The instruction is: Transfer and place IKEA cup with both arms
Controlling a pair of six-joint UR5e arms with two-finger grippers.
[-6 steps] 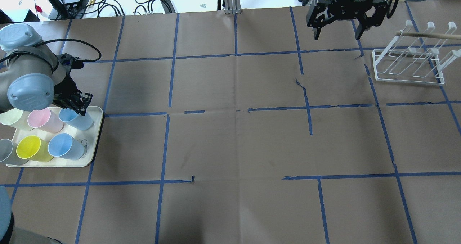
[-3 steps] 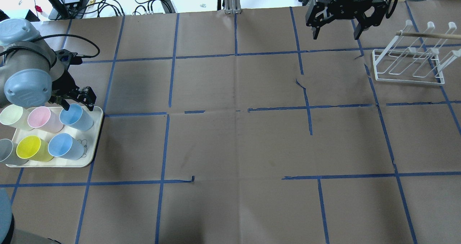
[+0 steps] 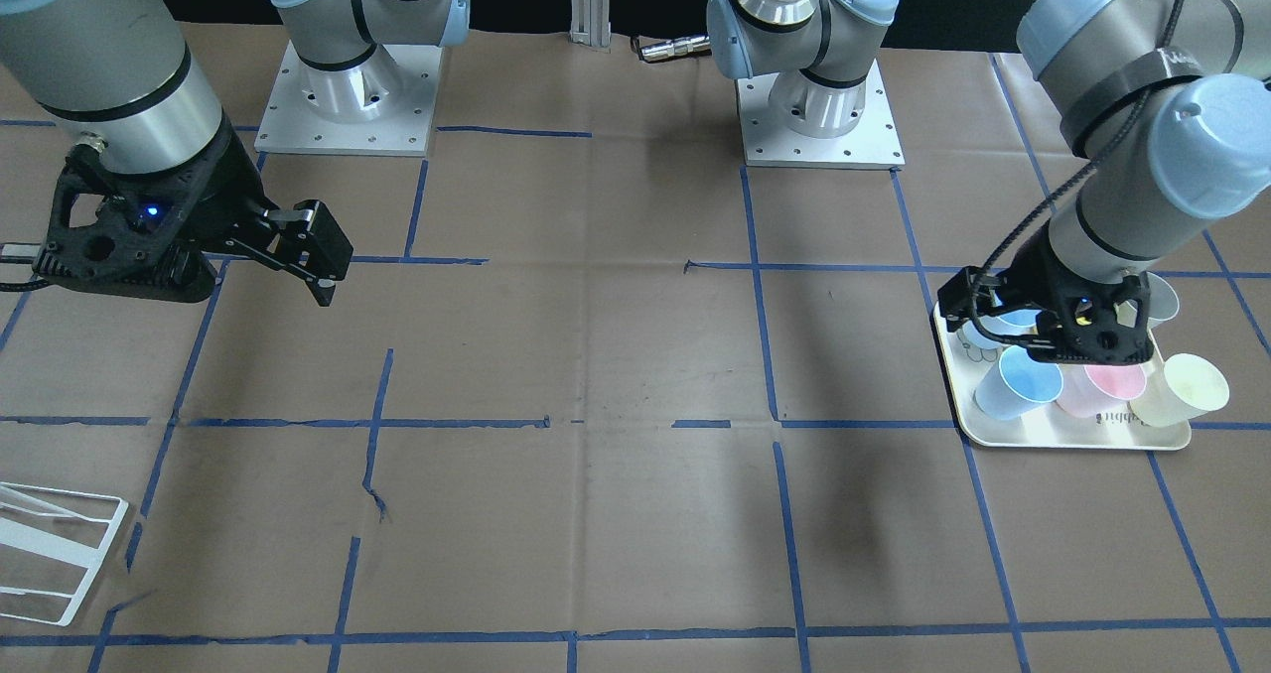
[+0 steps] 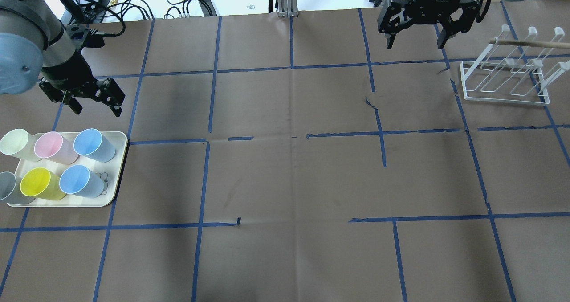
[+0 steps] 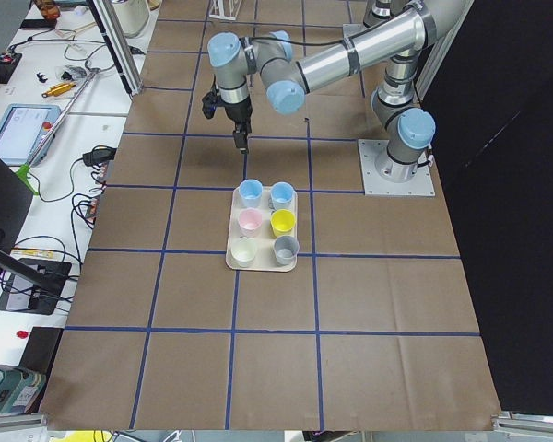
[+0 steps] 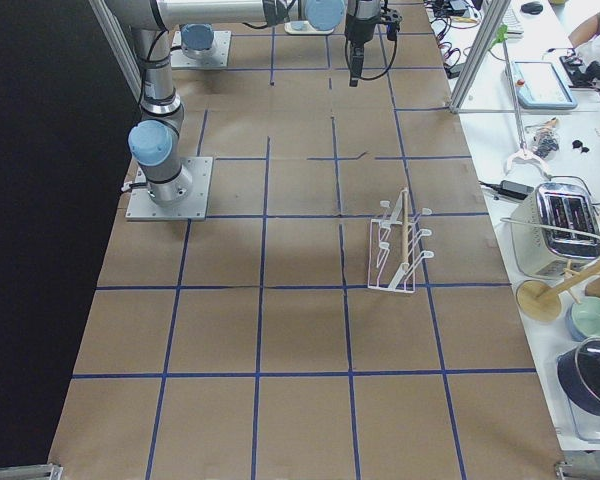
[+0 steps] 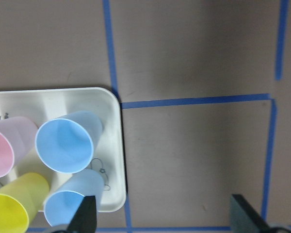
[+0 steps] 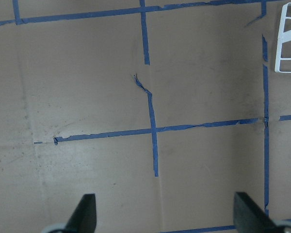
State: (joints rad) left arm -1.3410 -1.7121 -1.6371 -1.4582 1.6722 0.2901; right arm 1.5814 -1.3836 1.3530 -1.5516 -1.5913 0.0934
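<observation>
Two pale blue IKEA cups stand on a cream tray (image 4: 118, 168): one at the far right corner (image 4: 92, 144), one nearer (image 4: 78, 181). Both also show in the left wrist view, the far cup (image 7: 67, 143) and the near cup (image 7: 76, 204). My left gripper (image 4: 95, 104) is open and empty. It hovers over the table beyond the tray, apart from the cups. My right gripper (image 4: 417, 38) is open and empty, high over the far right of the table. Between its fingertips the right wrist view shows only bare paper (image 8: 165, 216).
A pink cup (image 4: 52, 147), a yellow cup (image 4: 41, 184), a cream cup (image 4: 15, 143) and a grey cup (image 4: 9, 189) share the tray. A white wire rack (image 4: 505, 81) with a wooden dowel stands at the far right. Blue tape lines cross the brown paper.
My left gripper has lifted off the far blue cup and moved away beyond the tray, open and empty. The cup stays on the tray. The right gripper has hardly moved.
</observation>
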